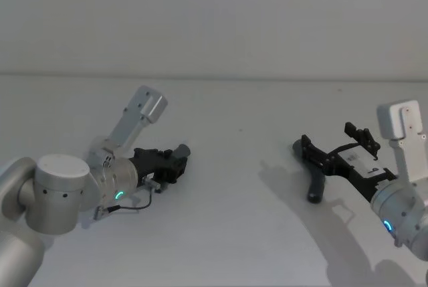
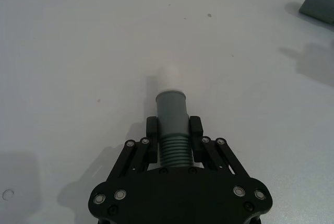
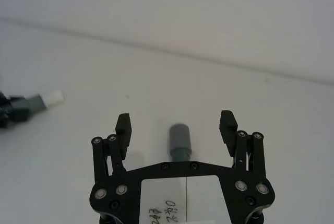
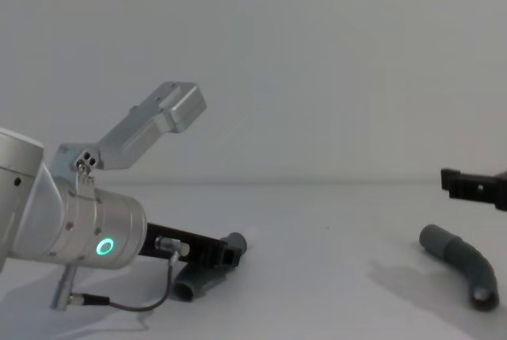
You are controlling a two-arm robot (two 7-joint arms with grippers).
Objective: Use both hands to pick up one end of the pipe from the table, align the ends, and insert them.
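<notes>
Left gripper (image 2: 174, 130): my jaws are clamped on the left pipe piece (image 2: 172, 108), on the left side of the worktop (image 1: 234, 233).
Right gripper (image 3: 176, 125): jaws apart above the right pipe piece (image 4: 463, 265), which lies on the worktop.
Remaining: I judge the right grasp, aligning and inserting.

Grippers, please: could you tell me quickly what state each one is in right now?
Left gripper: closed on the white-tipped pipe piece.
Right gripper: open, holding nothing, over the other pipe piece.
</notes>
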